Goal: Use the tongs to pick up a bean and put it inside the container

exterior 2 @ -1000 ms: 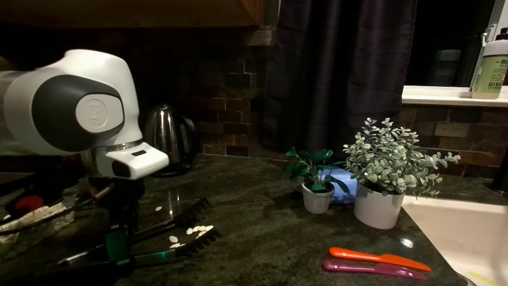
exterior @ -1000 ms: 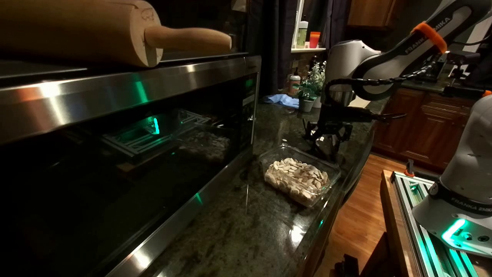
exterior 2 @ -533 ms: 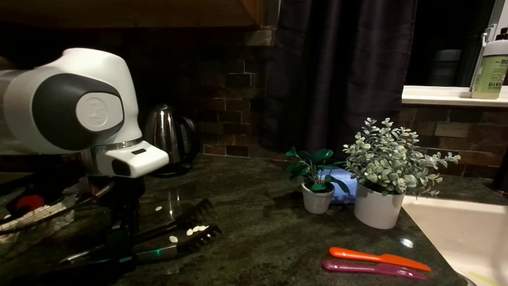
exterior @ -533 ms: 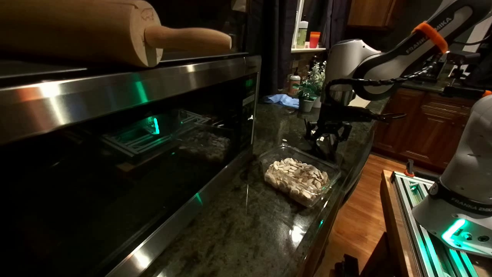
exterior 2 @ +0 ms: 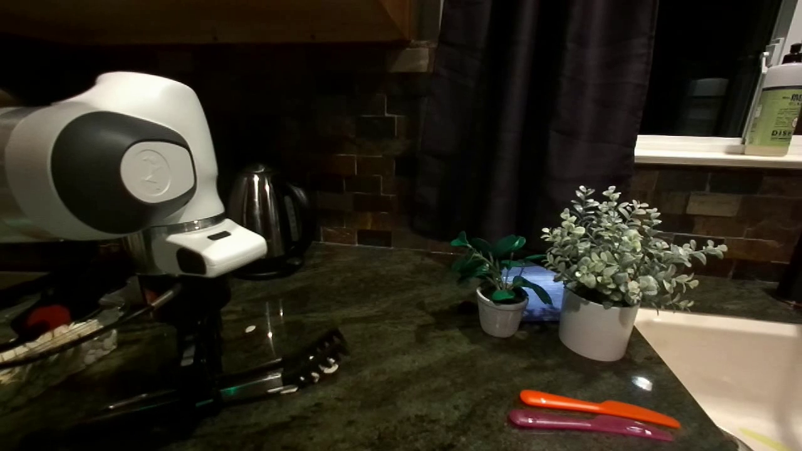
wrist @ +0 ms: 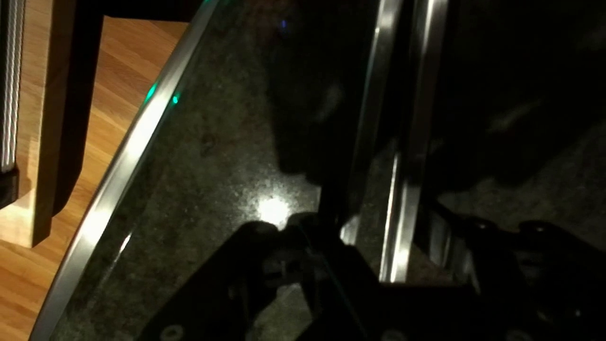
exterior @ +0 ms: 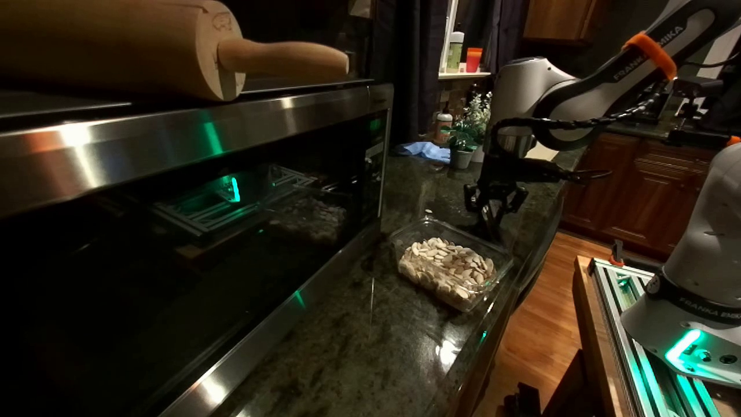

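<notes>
Probably at the pinch itself, short of the lift. Note the gripper (wrist: 393,237) with fingers (wrist: 312,237) partway together, clasping the tongs (exterior 2: 260,384), and in the wrist view both tong arms (wrist: 380,47) side by side with a narrow gap between. Find a few beans (exterior 2: 329,369) just at the black tips (exterior 2: 316,358), low by the counter (exterior 2: 388,300); cannot tell the firmly pinched from those merely lying behind. Find also a lone bean (exterior 2: 250,329) on the counter, apart from the tips, and in an exterior view the heap (exterior: 448,263) inside the tub (exterior: 417,231), near the gripper. To finish the pinch well, press slowly and evenly, bringing the tips together low rather than raking across the counter. Aim for one bean flat between opposing teeth (exterior 2: 338,341), as asked by the task, not a loose cluster at the edge. Avoid overpressing: likely to flick a thin bean sideways or to twist the tongs in the grip. Once firm, pause and check between the teeth before rising. Then lift straight, high enough to clear the tub's rim, never easing the squeeze on the way, and swing over the heap. Come low there, to spare a bounce, then relax just enough to free the bean, without losing the tongs
</notes>
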You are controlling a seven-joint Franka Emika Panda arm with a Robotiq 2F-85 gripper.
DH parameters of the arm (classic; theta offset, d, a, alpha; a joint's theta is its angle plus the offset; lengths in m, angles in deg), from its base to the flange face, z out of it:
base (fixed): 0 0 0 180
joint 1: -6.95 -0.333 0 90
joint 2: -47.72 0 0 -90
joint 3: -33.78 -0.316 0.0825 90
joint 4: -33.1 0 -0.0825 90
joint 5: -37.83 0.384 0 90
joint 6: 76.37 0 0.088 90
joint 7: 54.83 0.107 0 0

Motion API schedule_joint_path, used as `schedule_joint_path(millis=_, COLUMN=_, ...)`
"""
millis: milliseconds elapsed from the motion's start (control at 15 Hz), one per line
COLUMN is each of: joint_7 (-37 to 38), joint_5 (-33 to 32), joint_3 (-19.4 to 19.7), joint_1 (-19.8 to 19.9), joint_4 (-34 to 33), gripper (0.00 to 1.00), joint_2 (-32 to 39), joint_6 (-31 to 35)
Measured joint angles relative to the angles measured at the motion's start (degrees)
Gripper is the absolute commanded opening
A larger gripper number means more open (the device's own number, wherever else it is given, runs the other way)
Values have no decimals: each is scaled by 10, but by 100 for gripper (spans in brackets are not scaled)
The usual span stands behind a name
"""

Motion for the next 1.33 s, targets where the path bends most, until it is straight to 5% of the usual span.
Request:
schedule_joint_path(millis=67, joint_7=1, joint_5=-2, joint_3=0, joint_1=1, joint_4=2, gripper=28, joint_2=-3, joint_6=-3)
schedule_joint_path(millis=133, joint_7=2, joint_5=-4, joint_3=0, joint_1=2, joint_4=2, gripper=46, joint_2=-3, joint_6=-3)
schedule_joint_path(millis=667, joint_7=2, joint_5=-18, joint_3=0, joint_1=5, joint_4=4, gripper=99, joint_2=-2, joint_6=-3)
schedule_joint_path(millis=1333, joint_7=9, joint_5=-55, joint_3=0, joint_1=11, joint_4=0, gripper=100, joint_2=-3, joint_6=-2)
